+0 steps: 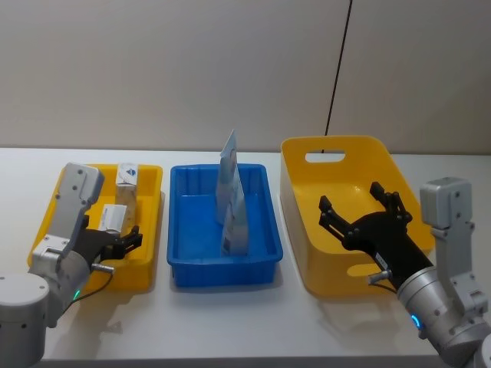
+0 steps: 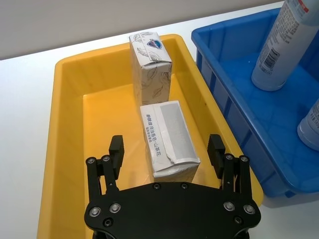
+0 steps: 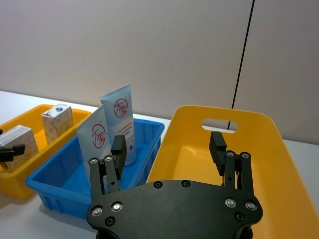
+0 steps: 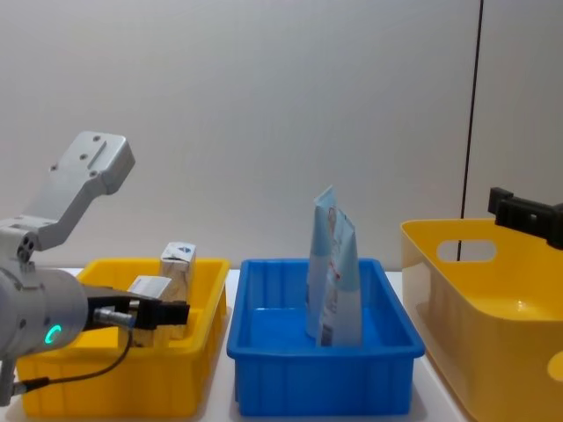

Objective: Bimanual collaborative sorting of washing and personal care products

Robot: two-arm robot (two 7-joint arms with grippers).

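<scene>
Two beige cartons stand in the yellow tray (image 1: 46, 222): the far carton (image 1: 127, 182) and the near carton (image 1: 113, 218). My left gripper (image 2: 166, 144) is open, its fingers (image 2: 116, 149) apart on either side of the near carton (image 2: 169, 144) without touching it. Two light-blue pouches (image 1: 228, 176) (image 1: 236, 222) stand upright in the blue tray (image 1: 222, 268). My right gripper (image 1: 360, 208) is open and holds nothing, hanging over the large yellow basket (image 1: 307, 230).
The three containers sit side by side on the white table: yellow tray left, blue tray middle, basket right. The basket's inside (image 3: 279, 149) has nothing in it. A bare strip of table (image 1: 230, 322) runs along the front. A wall stands close behind.
</scene>
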